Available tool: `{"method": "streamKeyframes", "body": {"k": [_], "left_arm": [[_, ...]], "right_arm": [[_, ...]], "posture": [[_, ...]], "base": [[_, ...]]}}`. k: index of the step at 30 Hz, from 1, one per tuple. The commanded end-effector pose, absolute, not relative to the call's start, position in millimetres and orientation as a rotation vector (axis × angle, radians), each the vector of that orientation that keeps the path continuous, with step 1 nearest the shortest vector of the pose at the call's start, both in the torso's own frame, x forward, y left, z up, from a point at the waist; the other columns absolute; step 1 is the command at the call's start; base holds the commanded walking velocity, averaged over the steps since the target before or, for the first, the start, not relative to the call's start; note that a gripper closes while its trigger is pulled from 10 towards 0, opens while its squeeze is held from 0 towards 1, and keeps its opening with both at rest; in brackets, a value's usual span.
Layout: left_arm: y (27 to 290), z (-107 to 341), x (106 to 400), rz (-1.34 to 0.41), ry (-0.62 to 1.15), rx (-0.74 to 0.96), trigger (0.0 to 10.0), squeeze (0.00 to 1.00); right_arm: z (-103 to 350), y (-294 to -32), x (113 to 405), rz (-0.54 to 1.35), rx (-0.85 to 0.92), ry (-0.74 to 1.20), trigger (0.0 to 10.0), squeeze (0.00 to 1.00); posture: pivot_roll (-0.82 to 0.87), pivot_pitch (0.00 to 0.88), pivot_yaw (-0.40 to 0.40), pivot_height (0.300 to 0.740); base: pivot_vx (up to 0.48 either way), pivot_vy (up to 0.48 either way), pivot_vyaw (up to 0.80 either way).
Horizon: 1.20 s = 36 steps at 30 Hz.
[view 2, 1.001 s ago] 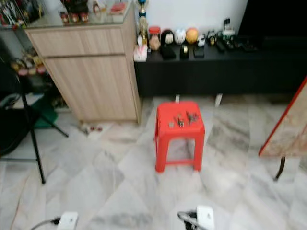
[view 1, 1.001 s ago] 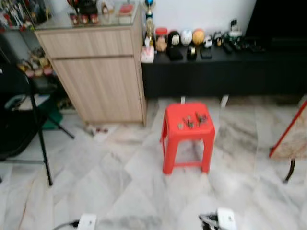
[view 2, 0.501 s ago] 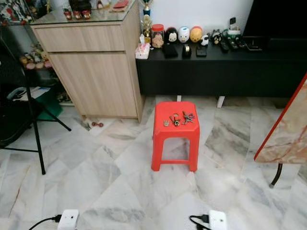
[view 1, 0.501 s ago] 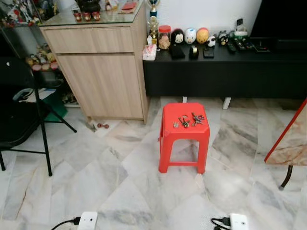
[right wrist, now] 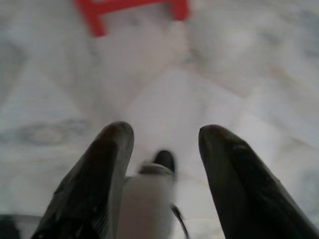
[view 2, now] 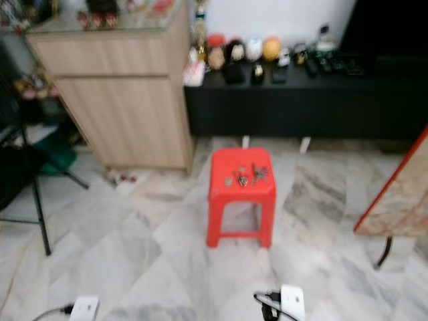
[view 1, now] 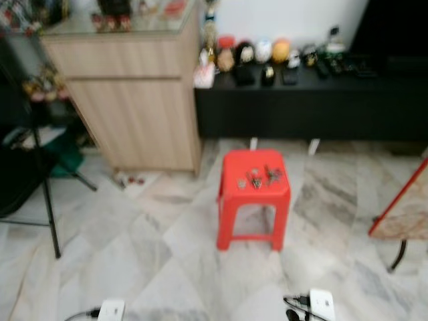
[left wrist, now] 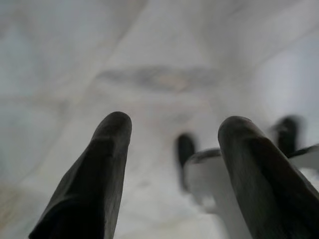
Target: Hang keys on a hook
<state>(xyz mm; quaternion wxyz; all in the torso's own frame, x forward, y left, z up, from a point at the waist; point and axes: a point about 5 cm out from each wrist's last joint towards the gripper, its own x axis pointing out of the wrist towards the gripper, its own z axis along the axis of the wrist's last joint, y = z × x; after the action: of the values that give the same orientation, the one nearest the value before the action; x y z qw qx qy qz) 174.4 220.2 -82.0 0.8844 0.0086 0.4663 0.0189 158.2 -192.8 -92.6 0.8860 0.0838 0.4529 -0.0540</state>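
A bunch of keys (view 1: 256, 178) lies on top of a red plastic stool (view 1: 253, 198) standing on the marble floor in the middle of the room. In the left wrist view my left gripper (left wrist: 172, 130) hangs open over the floor, nothing between its fingers. My right gripper (right wrist: 162, 135) is open too, pointing down at the floor, with the stool's legs (right wrist: 130, 11) beyond it. Both eye views are blurred. I cannot make out a hook.
A light wooden cabinet (view 1: 130, 100) stands at the back left, next to a long black low bench (view 1: 314, 93) with small figurines. A black folding chair (view 1: 27, 180) is at the left, a marble-topped table edge (view 1: 401, 207) at the right. The white boxes at the bottom of the eye views are parts of my own body.
The camera has shifted and the picture has gone blurred again; the stool sits slightly lower in view. The keys and stool have not moved.
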Motion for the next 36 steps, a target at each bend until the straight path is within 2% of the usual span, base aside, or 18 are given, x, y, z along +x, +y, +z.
{"method": "streamKeyframes", "body": {"k": [1,9,14,16,22,27,36], "left_arm": [[226,-85,165,0.059,1.003,0.018,10.0,0.0],[224,-85,166,0.056,1.002,0.016,10.0,0.0],[224,-85,166,0.056,1.002,0.015,10.0,0.0],[224,-86,165,0.056,1.003,0.015,10.0,0.0],[225,-86,164,0.056,1.005,0.015,10.0,0.0],[225,-86,164,0.056,1.005,0.016,10.0,0.0],[225,-85,165,0.053,1.002,0.027,10.0,0.0]], "right_arm": [[-89,-185,170,-0.095,0.168,0.923,10.0,0.0],[-87,-184,174,-0.09,0.172,0.904,10.0,0.0],[-86,-197,170,-0.08,0.123,0.886,10.0,0.0],[-87,-210,161,-0.095,0.129,0.887,10.0,0.0],[-89,-220,150,-0.124,0.156,0.895,10.0,0.0],[-89,-217,152,-0.132,0.167,0.898,10.0,0.0],[-88,-188,168,-0.132,0.172,0.874,10.0,0.0]], "posture": [[0.03,0.036,0.006,0.74],[0.03,0.037,0.007,0.74],[0.03,0.038,0.008,0.74],[0.03,0.039,0.007,0.74],[0.03,0.038,0.008,0.74],[0.03,0.037,0.008,0.74],[0.02,0.019,0.015,0.74]], "base": [[0.371,0.0,0.0],[0.373,0.0,0.0],[0.368,0.0,0.0],[0.369,0.0,0.8],[0.371,0.0,0.45],[0.375,0.0,0.0],[0.336,0.0,0.0]]}}
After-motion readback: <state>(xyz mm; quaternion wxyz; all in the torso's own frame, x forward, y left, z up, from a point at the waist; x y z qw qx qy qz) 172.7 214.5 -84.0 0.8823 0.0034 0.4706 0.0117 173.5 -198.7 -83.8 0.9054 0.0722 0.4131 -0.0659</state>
